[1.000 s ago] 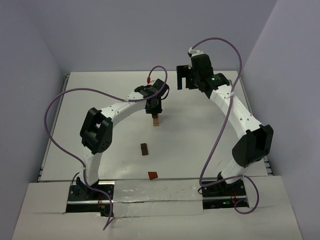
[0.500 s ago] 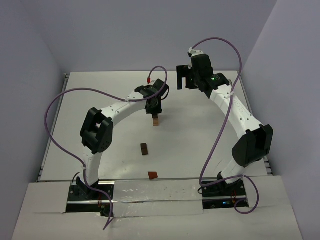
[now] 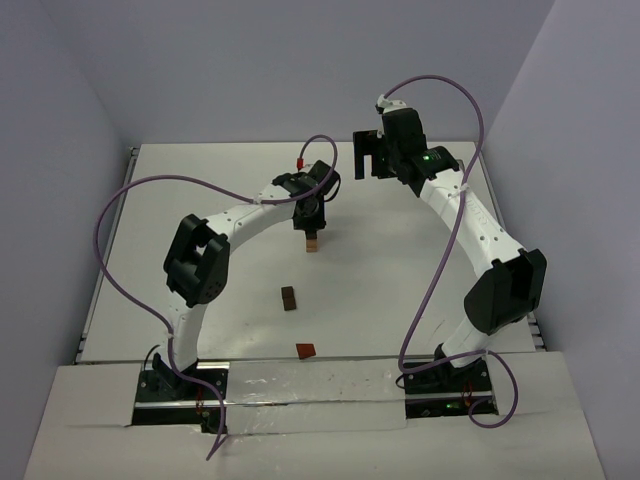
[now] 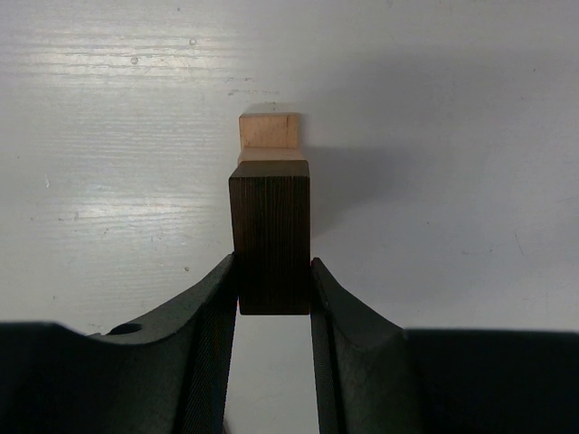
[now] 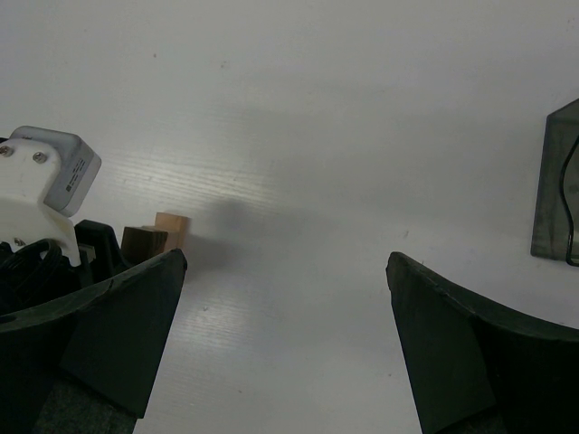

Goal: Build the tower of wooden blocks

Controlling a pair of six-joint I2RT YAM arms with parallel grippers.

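- Stacking has barely begun, by the look of things: the wood block tower (image 3: 313,243) amounts to one light tan cube, a second cube is held over it, and two more lie loose, so most of the build is left.
- The table (image 3: 360,290) is a flat white board with a faint brushed grain and a few small specks.
- The bin (image 5: 554,185), grey and see-through with straight walls, shows only at the right edge of the right wrist view and plays no part here.
- The right gripper (image 5: 285,262) hangs well apart from the tower with its dark, smooth jaws spread wide and nothing between them.
- The left gripper (image 4: 271,271) is closed on the dark brown cube (image 4: 270,226), its curved black jaws pressing two opposite faces.
- That cube has sharp edges and fine straight grain; it sits just above the tan one and slightly offset, and whether the two touch is hard to tell from these angles.
- The tower stands towards the far middle of the table, pale and matt, square-cornered.
- A loose dark cube (image 3: 289,298) and a reddish-brown cube (image 3: 305,350) wait nearer the arm bases, well apart from the tower.
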